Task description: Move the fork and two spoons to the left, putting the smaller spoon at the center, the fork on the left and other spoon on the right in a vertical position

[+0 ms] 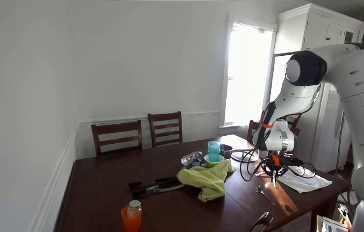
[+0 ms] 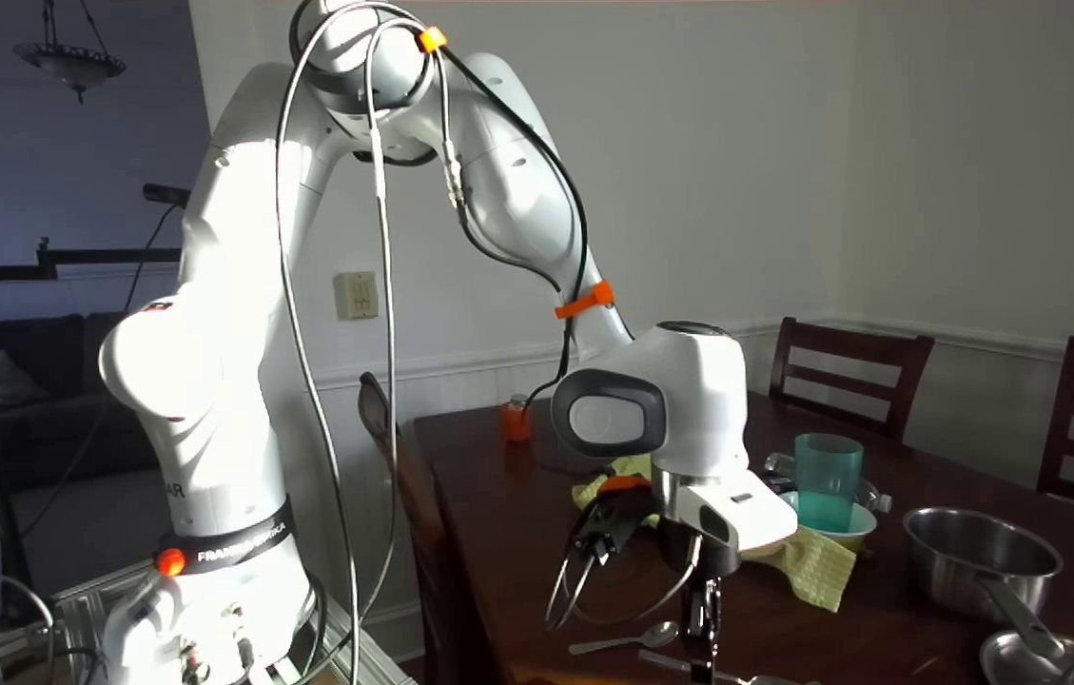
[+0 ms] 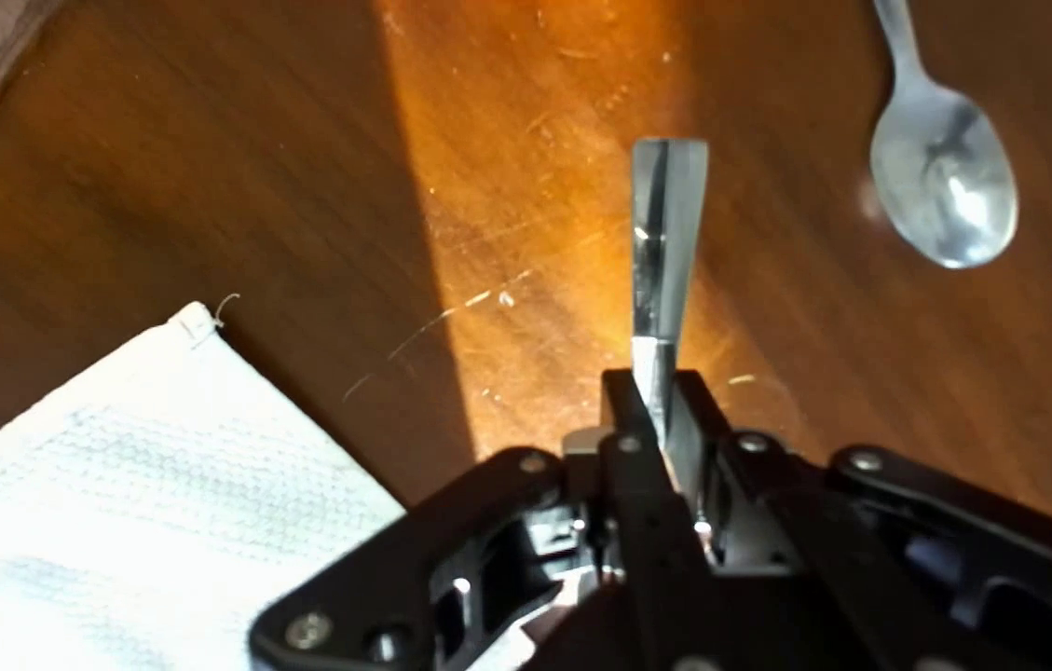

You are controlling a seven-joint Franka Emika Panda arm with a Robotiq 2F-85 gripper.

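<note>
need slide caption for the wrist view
Gripper closed on a silver utensil, with a spoon and a white cloth lying to either side on the table.

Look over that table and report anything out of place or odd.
The yellow-green cloth looks carelessly dropped: it lies bunched up, covering part of the dark-handled utensils. Near the upright teal cup, a clear bottle lies on its side, as if toppled or set down. I can make out no spill or breakage.
</note>
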